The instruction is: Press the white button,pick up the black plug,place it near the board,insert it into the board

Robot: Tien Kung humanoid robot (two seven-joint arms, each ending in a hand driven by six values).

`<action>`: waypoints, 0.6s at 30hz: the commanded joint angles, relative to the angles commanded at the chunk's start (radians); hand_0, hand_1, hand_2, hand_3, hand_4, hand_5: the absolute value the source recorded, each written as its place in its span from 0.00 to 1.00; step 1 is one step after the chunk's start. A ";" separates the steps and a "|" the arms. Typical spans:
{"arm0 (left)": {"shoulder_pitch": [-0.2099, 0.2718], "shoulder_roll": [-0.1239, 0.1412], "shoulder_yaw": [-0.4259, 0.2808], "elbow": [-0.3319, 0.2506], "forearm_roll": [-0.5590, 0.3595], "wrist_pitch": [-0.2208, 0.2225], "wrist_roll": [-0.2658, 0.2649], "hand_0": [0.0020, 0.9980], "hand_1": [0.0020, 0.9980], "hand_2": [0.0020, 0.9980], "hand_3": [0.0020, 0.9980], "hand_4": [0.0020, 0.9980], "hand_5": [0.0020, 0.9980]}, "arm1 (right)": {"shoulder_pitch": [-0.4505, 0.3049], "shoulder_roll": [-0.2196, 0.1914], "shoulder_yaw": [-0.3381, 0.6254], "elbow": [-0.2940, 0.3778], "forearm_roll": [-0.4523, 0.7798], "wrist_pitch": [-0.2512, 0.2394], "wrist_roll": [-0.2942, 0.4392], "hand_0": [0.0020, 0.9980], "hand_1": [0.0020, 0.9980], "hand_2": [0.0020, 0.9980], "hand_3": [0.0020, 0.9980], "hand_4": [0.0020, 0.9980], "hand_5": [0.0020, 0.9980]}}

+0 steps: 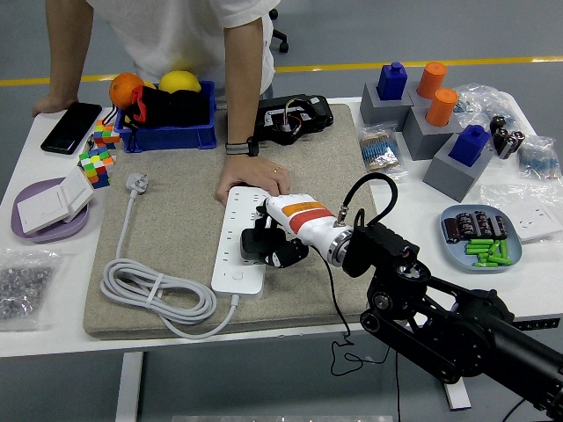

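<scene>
A white power strip [234, 255] lies lengthwise on the grey mat [176, 220]. My right hand [274, 247] reaches in from the lower right and is shut on the black plug [255, 244], which it holds over the strip's right half, about midway along it. Whether the plug's pins are in a socket is hidden by the hand. The plug's thin black cable [341, 299] trails off the table's front edge. A person's hand [252, 177] presses on the strip's far end. My left arm is out of sight.
The strip's white cord [149, 290] coils at the mat's front left, its plug [135, 183] lying further back. A blue bin [167, 119] with fruit, a black device [290, 119], puzzle cubes [95, 164], a phone [70, 126], a purple plate [48, 224] and a blue tray [479, 236] surround the mat.
</scene>
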 joint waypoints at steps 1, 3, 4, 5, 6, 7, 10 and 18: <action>0.000 0.000 0.000 0.000 0.000 0.000 0.000 0.65 0.66 0.65 0.65 0.62 0.01 | -0.003 0.000 0.002 0.007 -0.003 0.002 -0.010 0.35 0.41 0.44 0.48 0.76 0.00; 0.000 0.000 -0.001 0.000 -0.001 0.000 -0.001 0.65 0.66 0.65 0.65 0.62 0.01 | -0.007 -0.001 0.006 0.022 -0.006 0.005 -0.028 0.35 0.41 0.44 0.48 0.76 0.00; 0.001 0.000 0.000 0.000 -0.001 0.000 -0.001 0.65 0.66 0.65 0.65 0.62 0.01 | -0.012 0.000 0.010 0.035 -0.011 0.008 -0.044 0.35 0.41 0.44 0.48 0.76 0.00; 0.001 0.000 -0.003 0.000 0.000 0.000 -0.001 0.65 0.66 0.65 0.65 0.62 0.01 | -0.015 0.000 0.013 0.044 -0.014 0.009 -0.054 0.35 0.41 0.44 0.48 0.76 0.00; 0.001 0.000 -0.005 0.000 0.002 0.000 0.000 0.65 0.66 0.65 0.65 0.62 0.01 | -0.019 0.000 0.015 0.052 -0.016 0.009 -0.063 0.35 0.41 0.44 0.48 0.76 0.00; 0.001 -0.001 -0.006 0.000 0.002 0.000 0.000 0.66 0.66 0.65 0.65 0.62 0.01 | -0.021 0.000 0.016 0.057 -0.018 0.009 -0.069 0.35 0.41 0.44 0.48 0.76 0.00; 0.001 -0.001 -0.007 0.000 0.002 0.000 -0.001 0.66 0.66 0.65 0.65 0.62 0.01 | -0.027 0.002 0.020 0.077 -0.031 0.007 -0.100 0.35 0.41 0.44 0.48 0.76 0.00; -0.001 -0.003 -0.010 0.000 0.001 0.001 -0.003 0.66 0.66 0.65 0.65 0.62 0.01 | -0.036 0.008 0.024 0.098 -0.044 0.009 -0.156 0.35 0.41 0.44 0.48 0.76 0.00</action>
